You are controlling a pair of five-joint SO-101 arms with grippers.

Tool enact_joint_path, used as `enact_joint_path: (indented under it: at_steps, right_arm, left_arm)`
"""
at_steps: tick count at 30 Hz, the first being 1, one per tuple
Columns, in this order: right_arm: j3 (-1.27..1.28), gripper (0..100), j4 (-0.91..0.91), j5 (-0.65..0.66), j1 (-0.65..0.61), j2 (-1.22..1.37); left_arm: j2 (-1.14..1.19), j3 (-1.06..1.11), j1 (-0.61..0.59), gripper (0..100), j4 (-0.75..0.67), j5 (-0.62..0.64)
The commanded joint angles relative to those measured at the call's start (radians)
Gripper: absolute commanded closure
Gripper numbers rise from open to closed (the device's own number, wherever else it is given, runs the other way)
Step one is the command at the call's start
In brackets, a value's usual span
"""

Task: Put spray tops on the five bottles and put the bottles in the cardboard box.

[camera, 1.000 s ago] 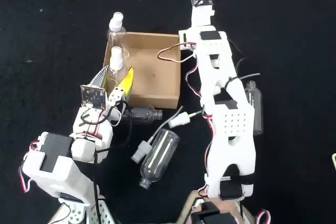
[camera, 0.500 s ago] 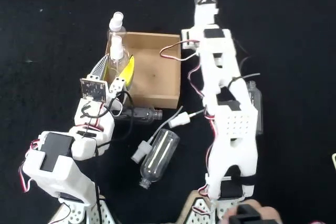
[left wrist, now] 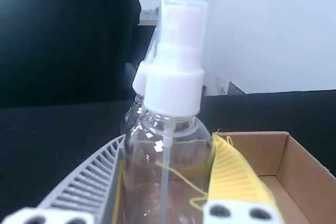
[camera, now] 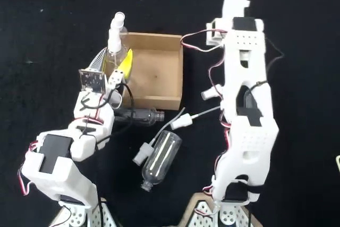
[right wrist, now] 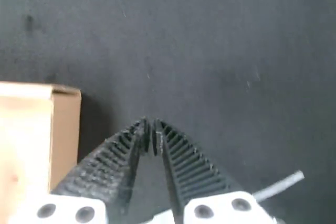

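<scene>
L gripper [camera: 116,57] is clamped on a capped bottle [left wrist: 167,140], grey finger on one side and yellow on the other. It holds the bottle roughly upright at the left wall of the box [camera: 159,99]. From the high view the yellow finger sits over the box floor and the grey one outside, so the bottle looks to be about over the wall itself, not yet inside; can't tell its height above the rim. A 2nd capped bottle [camera: 120,19] stands just behind, in the box's far left corner. R gripper [right wrist: 152,132] is shut w/ nothing in it, over bare table past the box's right far corner, well apart from the work. Step in hand, as I judge it: drop this bottle in the box. To do it well, shift it twd the box centre until the base and grey finger clear the wall, keep it vertical, lower till the base meets the floor, then open. Tuck it into a corner, since three more need room. Watch the 2nd capped bottle; a sideways swing could knock it. Two uncapped bottles [camera: 141,115] and loose tops [camera: 182,121] lie in front of the box.
</scene>
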Motion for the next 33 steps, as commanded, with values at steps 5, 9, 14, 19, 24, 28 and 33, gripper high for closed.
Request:
enact_joint_path:
  at_steps: [5, 9, 14, 19, 24, 28, 33]
  right_arm:
    - [-0.047, 98.8, 0.167, -0.008, 0.058, -0.15]
    - [0.033, 98.8, 0.183, -0.011, 0.055, -0.266]
    - [0.426, 98.8, -0.023, -0.058, 0.052, -0.579]
    - [0.944, 98.7, -0.324, -0.054, 0.008, -0.963]
    - [1.245, 98.7, -0.391, -0.061, -0.071, -1.228]
    - [1.465, 98.7, -0.516, -0.064, -0.133, -1.343]
    - [1.707, 98.7, -0.743, -0.063, -0.155, -1.431]
  left_arm:
    - [-0.003, -0.058, -0.022, 95, 0.017, 0.002]
    - [0.032, -0.067, -0.022, 95, 0.006, 0.002]
    - [0.132, -0.07, -0.024, 95, -0.16, 0.002]
    - [0.239, -0.073, -0.018, 95, -0.285, -0.008]
    - [0.288, -0.079, -0.024, 95, -0.331, -0.006]
    - [0.292, -0.087, -0.024, 95, -0.331, -0.002]
    - [0.292, -0.087, -0.024, 95, -0.333, 0.0]
